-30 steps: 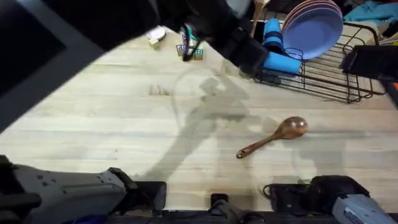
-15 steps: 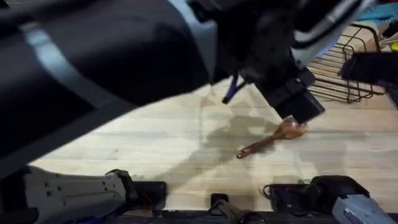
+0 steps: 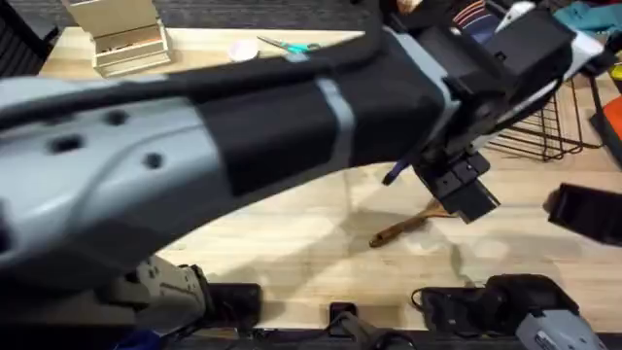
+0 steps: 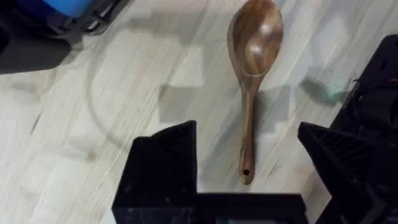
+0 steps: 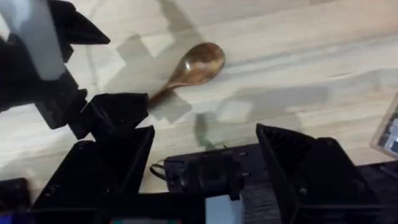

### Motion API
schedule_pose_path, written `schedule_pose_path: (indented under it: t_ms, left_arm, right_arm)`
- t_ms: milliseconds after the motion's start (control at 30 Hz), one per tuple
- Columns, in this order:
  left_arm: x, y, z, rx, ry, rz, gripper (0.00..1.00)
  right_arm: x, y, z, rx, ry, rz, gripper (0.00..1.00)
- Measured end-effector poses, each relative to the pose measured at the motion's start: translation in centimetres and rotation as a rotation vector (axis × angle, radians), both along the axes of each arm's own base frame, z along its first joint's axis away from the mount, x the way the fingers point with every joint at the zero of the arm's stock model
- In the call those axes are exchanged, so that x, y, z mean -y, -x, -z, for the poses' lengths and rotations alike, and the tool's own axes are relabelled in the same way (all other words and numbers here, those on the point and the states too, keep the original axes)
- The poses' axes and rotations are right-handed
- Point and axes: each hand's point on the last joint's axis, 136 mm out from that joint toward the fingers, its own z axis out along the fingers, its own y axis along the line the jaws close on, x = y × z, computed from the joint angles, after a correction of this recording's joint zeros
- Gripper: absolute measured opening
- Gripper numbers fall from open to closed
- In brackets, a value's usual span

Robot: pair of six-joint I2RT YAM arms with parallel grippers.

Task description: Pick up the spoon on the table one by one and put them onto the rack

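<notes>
Still one wooden spoon flat on the bench right of its middle, short of the rack, left gripper spread wide over the handle, right gripper wide too.

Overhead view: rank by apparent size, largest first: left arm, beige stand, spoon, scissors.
1. Left arm, by far, though it sits close under the camera, which inflates it.
2. Beige stand.
3. Spoon, partly hidden by the left fingers, and scissors: too alike to rank.
</notes>
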Motion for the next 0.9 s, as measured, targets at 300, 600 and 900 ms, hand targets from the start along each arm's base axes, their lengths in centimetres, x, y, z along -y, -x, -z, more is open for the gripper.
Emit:
schedule_pose_path:
  t_ms: [300,600,900]
  left_arm:
    - [1.4,0.7,3.7,-0.036,-0.058,0.029,0.994]
    - [2.6,1.1,5.1,-0.080,-0.043,0.050,0.994]
    - [3.2,2.5,6.9,-0.099,-0.078,0.083,0.994]
  right_arm:
    - [0.5,1.0,0.6,-0.049,0.030,0.010,0.996]
    - [-0.8,1.1,0.1,-0.032,0.009,-0.094,0.996]
    - [-1.3,1.1,-1.0,0.008,0.004,-0.132,0.995]
